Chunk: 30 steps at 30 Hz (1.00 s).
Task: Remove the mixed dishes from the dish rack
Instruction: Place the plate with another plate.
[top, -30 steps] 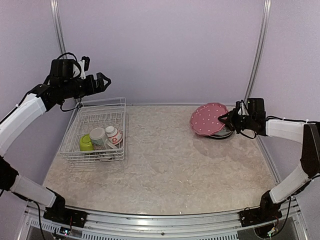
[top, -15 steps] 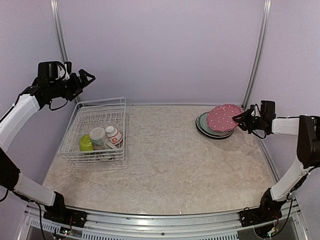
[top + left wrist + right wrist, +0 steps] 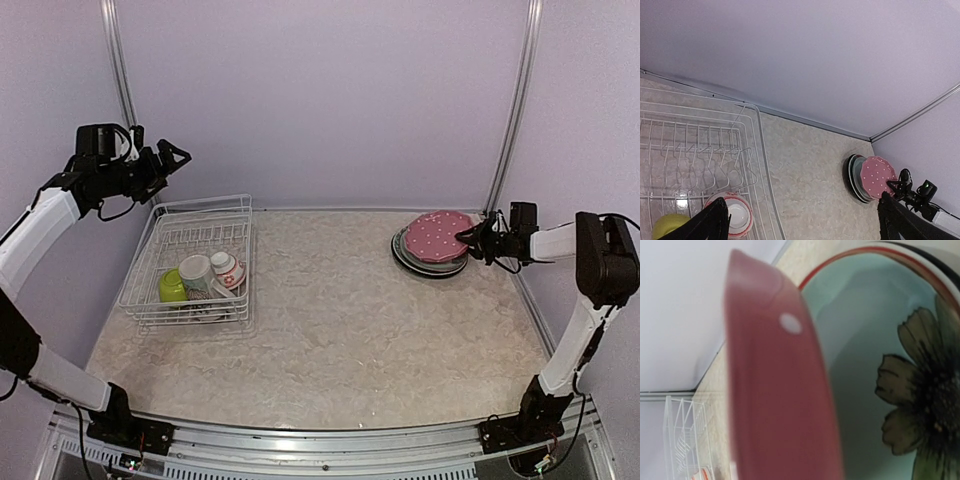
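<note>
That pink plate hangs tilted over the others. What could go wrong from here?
The right gripper holds the pink plate by its rim, tilted over the stack. Released now, it could drop and chip the flower plate or slide off. Pulling back without opening could drag the stack along.

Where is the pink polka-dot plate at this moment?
Top view: the pink polka-dot plate is at the far right, tilted over the plate stack, its rim held by the right gripper.

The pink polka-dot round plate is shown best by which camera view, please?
The top external view: the pink polka-dot round plate shows nearly whole. The left wrist view shows it small and distant; the right wrist view, only its blurred edge.
</note>
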### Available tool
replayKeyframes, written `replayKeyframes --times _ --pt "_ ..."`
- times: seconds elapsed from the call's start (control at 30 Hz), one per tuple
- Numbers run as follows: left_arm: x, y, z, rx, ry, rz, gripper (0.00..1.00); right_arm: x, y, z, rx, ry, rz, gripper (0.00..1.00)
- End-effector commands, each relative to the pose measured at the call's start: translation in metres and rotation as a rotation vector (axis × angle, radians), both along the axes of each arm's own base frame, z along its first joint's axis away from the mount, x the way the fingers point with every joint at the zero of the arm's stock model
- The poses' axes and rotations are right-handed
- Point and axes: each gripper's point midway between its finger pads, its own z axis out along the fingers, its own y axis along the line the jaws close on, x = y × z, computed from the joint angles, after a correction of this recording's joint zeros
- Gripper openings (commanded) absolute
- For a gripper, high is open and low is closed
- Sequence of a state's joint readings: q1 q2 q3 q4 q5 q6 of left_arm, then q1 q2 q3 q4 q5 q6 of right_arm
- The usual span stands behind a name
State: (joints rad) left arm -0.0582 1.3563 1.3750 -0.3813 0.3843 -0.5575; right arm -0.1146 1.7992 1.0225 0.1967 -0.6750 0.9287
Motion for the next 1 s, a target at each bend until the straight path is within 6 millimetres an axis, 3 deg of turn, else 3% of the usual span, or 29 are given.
replayKeyframes --times 0.0,0.57,0.97 --pt "0.004 -0.001 0.000 -0.011 0.001 -0.015 0.99 0.024 0.003 0.045 0.037 -0.176 0.055 0.00" --pt "0.005 -0.002 -0.001 -0.012 0.009 -0.021 0.99 0.037 0.005 0.017 0.046 -0.139 0.084 0.07" --pt "0.004 -0.004 0.001 -0.022 0.008 -0.032 0.99 0.032 -0.010 -0.008 -0.139 -0.032 0.072 0.45"
